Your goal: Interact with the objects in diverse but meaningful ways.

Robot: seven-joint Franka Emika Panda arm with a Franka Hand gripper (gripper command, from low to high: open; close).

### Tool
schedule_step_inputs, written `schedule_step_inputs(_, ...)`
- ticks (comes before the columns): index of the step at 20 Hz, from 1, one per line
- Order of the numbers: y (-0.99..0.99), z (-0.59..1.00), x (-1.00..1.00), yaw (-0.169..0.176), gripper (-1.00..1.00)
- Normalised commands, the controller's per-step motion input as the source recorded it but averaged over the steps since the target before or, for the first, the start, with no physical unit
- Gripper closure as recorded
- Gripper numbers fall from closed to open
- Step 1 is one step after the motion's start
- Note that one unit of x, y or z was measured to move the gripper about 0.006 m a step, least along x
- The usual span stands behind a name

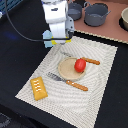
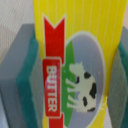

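Gripping the yellow butter box (image 2: 75,60) between its green-padded fingers (image 2: 27,80), the gripper (image 1: 59,40) hangs over the far corner of the woven placemat (image 1: 100,75), on the exterior view's left. In the wrist view the box fills the frame, its red "BUTTER" banner and cow picture facing the camera, with a pad pressed against each of its long sides. The claw is therefore clenched on the box, which appears lifted clear of the mat.

A light blue carton (image 1: 47,36) peeks out just behind the gripper at that same corner; whether it touches the box cannot be told. The red tomato (image 1: 80,65) sits on the wooden plate (image 1: 67,70) at the middle of the mat, with a knife (image 1: 86,60) along the plate's far side and a fork (image 1: 67,81) along its near side. The orange bread block (image 1: 38,87) lies at the mat's near corner on the exterior view's left.

As a judgement, one interaction is under way: the box is picked up but not yet set down anywhere. The tomato, bread and carton look untouched for now and remain to be handled.
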Motion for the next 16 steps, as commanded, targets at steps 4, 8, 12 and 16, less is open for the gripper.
schedule_step_inputs(4,0.61,0.21,0.95,0.0,1.0)
schedule_step_inputs(8,0.56,0.1,0.87,0.0,1.0)
schedule_step_inputs(12,0.3,-0.1,0.4,0.0,1.0)
schedule_step_inputs(16,0.11,-0.29,0.07,0.031,1.0)
